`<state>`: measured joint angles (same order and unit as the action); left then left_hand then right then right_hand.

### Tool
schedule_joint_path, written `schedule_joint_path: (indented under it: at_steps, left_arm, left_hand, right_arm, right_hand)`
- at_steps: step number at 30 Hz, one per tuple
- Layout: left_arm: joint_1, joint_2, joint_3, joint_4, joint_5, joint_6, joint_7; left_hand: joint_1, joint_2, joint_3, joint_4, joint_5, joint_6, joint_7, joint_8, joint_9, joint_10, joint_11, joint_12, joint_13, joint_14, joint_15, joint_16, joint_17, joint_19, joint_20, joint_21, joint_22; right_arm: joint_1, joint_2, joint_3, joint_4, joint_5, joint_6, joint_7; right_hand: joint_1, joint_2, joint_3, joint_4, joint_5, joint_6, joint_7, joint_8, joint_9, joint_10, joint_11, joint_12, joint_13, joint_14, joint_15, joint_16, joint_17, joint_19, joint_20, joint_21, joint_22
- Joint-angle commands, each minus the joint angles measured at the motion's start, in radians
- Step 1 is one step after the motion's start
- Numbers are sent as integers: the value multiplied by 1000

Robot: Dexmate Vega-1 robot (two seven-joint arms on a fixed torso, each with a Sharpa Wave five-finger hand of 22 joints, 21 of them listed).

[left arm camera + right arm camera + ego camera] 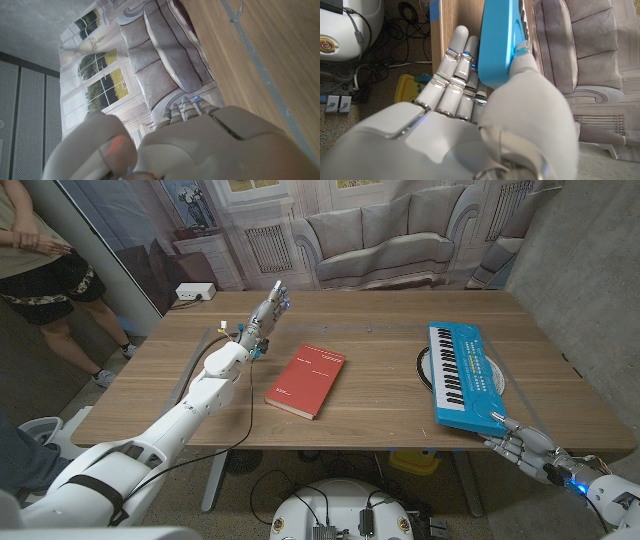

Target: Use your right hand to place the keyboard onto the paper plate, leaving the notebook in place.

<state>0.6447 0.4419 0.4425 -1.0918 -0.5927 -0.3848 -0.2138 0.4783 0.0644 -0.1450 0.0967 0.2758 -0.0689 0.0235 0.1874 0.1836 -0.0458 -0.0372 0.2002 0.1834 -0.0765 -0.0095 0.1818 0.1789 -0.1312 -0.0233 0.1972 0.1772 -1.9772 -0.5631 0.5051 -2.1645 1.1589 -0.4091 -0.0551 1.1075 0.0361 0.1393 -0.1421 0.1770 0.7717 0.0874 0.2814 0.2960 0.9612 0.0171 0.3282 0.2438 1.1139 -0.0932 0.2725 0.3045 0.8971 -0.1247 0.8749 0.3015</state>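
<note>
A: What was on the left?
B: The left hand stood over the table far edge, fingers apart, holding nothing. Right of it lay the red notebook, untouched.

A: And the keyboard?
B: The blue keyboard lay across the paper plate, its near end pinched by the right hand at the table's edge.

A: Which step?
B: Placing, nearly finished, I judged. Next it needed to let go and draw away without dragging the keyboard off
</note>
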Motion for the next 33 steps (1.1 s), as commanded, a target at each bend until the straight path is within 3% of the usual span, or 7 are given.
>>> schedule_joint_path:
  at_steps: [1,11,17,33]
  left_arm:
    - [-12,-8,4,16,2,-5,-8]
    - [-20,-14,4,32,2,-10,-11]
    - [-29,-21,6,48,0,-12,-19]
    - [-48,-41,8,96,-4,-27,-37]
  left_hand:
    - [3,-1,-8,1,1,-2,-5,7,1,-6,1,1,4,-10,1,6,3,-9,2,1,3]
    - [3,1,-10,1,1,0,-5,7,1,-4,2,2,4,-9,0,6,3,-10,2,1,3]
    - [4,2,-11,2,1,-1,-5,7,1,-5,1,2,4,-9,0,6,3,-10,3,1,3]
    - [5,4,-14,2,1,0,-5,7,1,-4,3,2,4,-9,0,6,3,-9,2,2,3]
  right_arm:
    - [-1,1,-5,10,15,4,-11]
    - [-9,2,8,-7,43,-13,-38]
    - [-12,4,17,-19,54,-19,-47]
    - [-21,-29,47,-68,89,-110,-112]
  right_hand:
    - [107,114,35,27,5,198,-196,0,11,142,-153,0,4,90,-130,-1,2,-5,-100,11,1]
    - [68,106,23,46,-1,165,-173,-12,24,122,-129,-8,7,75,-124,-7,2,-18,-98,24,-5]
    - [3,89,-4,76,-4,167,-156,-18,21,124,-116,-15,-3,75,-122,-10,-5,-12,-97,37,-15]
    - [-43,67,-26,89,-4,153,-130,-33,15,115,-90,-28,-14,70,-118,-19,-19,-5,-97,42,-34]
